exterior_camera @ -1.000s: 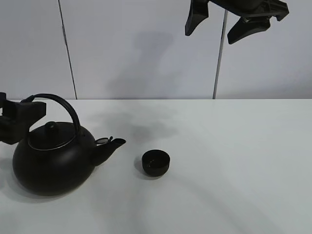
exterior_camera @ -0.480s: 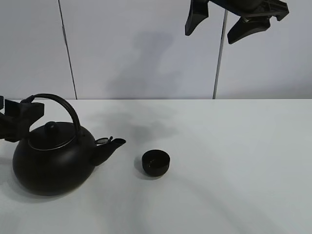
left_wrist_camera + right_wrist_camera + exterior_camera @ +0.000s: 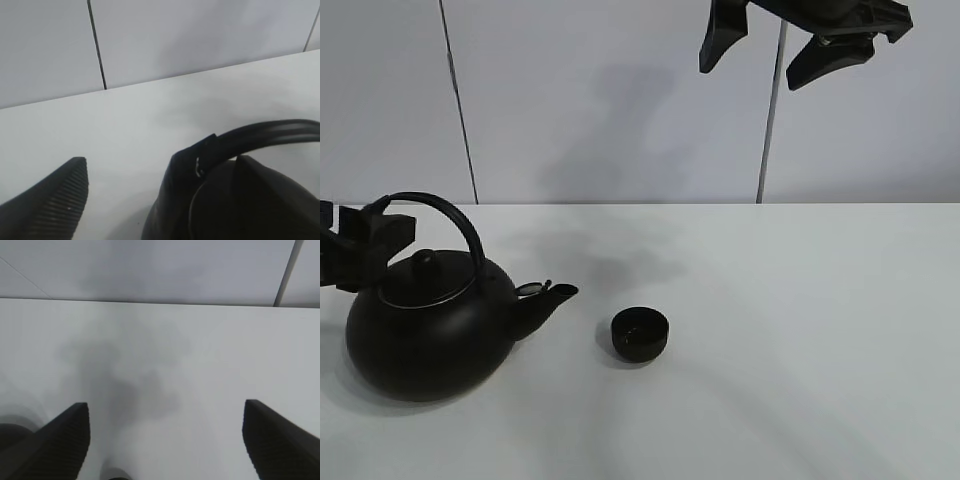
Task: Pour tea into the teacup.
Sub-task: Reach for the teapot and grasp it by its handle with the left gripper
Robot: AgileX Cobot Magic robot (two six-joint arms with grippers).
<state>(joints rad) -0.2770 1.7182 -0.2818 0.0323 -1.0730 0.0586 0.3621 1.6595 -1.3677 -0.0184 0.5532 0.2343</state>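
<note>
Black bowl-shaped teacup (image 3: 640, 333) near bulbous black kettle (image 3: 430, 340).

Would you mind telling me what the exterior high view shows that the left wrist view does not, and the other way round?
Only the exterior high view shows the teacup, the kettle's spout pointing toward it, and the right gripper open high above the table. Only the left wrist view shows the ribbed finger of the left gripper close up. Both show the kettle's arched handle, the white table and the wall seam.
</note>
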